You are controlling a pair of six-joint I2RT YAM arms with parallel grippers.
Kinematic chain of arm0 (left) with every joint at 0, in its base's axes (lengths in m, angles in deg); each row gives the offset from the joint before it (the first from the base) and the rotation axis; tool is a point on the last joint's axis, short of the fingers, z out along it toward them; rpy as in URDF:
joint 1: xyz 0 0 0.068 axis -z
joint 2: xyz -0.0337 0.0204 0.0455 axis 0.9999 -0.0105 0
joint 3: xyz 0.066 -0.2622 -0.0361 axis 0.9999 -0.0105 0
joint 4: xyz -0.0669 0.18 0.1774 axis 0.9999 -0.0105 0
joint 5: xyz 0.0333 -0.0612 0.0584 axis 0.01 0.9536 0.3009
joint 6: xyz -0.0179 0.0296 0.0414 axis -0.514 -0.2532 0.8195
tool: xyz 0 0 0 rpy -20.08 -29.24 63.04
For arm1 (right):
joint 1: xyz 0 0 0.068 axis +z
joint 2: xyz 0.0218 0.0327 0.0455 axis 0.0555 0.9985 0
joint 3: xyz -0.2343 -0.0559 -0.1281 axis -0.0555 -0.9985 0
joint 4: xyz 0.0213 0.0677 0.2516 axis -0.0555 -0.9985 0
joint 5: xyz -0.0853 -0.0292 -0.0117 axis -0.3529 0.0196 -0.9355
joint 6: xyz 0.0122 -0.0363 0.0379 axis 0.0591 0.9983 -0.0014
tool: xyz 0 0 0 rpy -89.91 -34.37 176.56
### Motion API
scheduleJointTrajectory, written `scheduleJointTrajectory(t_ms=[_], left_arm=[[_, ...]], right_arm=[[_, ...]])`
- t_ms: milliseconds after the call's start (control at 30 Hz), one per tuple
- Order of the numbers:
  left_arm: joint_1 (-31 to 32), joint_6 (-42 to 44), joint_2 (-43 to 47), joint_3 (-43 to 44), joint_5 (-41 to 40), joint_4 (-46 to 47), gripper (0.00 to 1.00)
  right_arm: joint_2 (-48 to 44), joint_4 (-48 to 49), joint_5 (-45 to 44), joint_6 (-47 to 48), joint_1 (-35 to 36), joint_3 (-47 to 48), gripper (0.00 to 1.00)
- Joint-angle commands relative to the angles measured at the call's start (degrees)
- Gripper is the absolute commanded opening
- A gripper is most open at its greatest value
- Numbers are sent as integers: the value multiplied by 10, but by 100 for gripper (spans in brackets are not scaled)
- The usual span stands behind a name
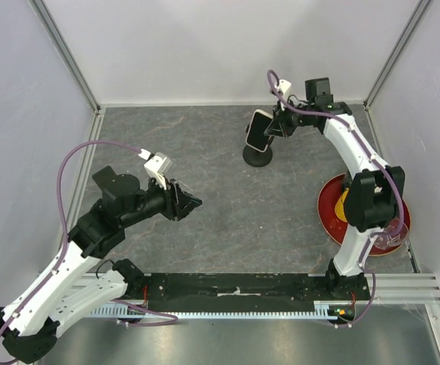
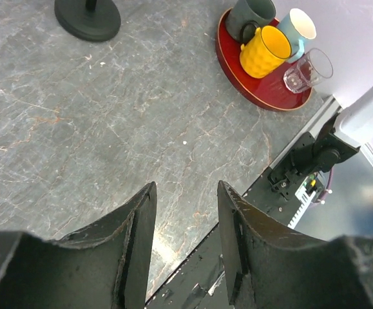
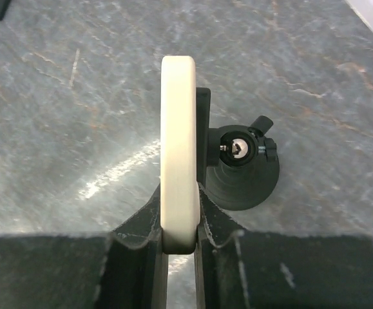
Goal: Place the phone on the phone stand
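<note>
fingers (image 3: 141, 232) of the right gripper (image 3: 178, 215) pinch the cream-white, round-edged phone (image 3: 178, 129) edge-on, holding it upright against the black round-based phone stand (image 3: 244, 180). left gripper (image 2: 186, 196) hovers, jaws parted around nothing, above the grey stone-patterned table (image 2: 76, 129).

White-cased phone (image 1: 260, 129) with a dark screen, raised off the table at far right-centre, tilted, pinched across its faces in the closed right gripper (image 3: 178, 209). Edge-on from the wrist, close against a black cradle plate. Black phone stand (image 1: 257, 156) directly beneath: round base flat on the table, short stem, ball joint on top.
</note>
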Motion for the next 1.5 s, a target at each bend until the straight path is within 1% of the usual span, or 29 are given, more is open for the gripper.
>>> scheduleJointTrajectory(t_ms=[0, 33, 67, 100, 133, 233, 333, 433, 567, 600, 667, 700, 900, 1033, 1167, 1367, 1400, 1433, 1467], left_arm=[[-1, 29, -31, -6, 38, 45, 49], [-2, 33, -38, -5, 40, 48, 48], [-2, 34, -48, -6, 43, 50, 48], [-2, 34, -54, -7, 50, 62, 48], [-2, 34, -59, -12, 57, 69, 48], [-4, 30, -84, -14, 83, 96, 48], [-5, 32, -111, -4, 103, 103, 46], [-6, 33, -115, 0, 106, 102, 46], [-8, 28, -111, -6, 95, 103, 46], [-8, 24, -111, -7, 95, 104, 46], [-9, 18, -113, -11, 95, 108, 46], [-9, 14, -114, -11, 96, 108, 45], [-9, 3, -103, -8, 105, 107, 45], [-9, 11, -99, 0, 103, 83, 45], [-9, 13, -100, -2, 94, 79, 45], [-13, 19, -118, 3, 79, 88, 45], [-14, 21, -118, 5, 78, 87, 45], [-15, 21, -120, 6, 77, 89, 45], [-16, 21, -121, 6, 77, 91, 45]], right_arm=[[43, -54, 158, 123, -39, 157, 0], [80, -124, 160, 167, -44, 189, 0], [101, -167, 137, 197, -45, 226, 0], [123, -207, 129, 218, -45, 296, 0], [148, -242, 121, 224, -47, 317, 0], [168, -260, 138, 232, -59, 334, 0], [183, -281, 157, 241, -60, 346, 0], [189, -282, 204, 240, -56, 353, 0], [214, -269, 212, 192, -7, 430, 0], [218, -236, 217, 151, 3, 435, 0], [228, -201, 219, 127, 26, 431, 0], [236, -166, 221, 107, 33, 428, 0], [287, -136, 231, 77, 59, 473, 0], [294, -130, 211, 72, 65, 486, 0], [294, -133, 166, 80, 83, 494, 0], [293, -191, 94, 126, 100, 496, 0], [288, -196, 85, 129, 102, 493, 7], [287, -195, 59, 129, 103, 489, 17], [286, -195, 49, 127, 107, 487, 25]])
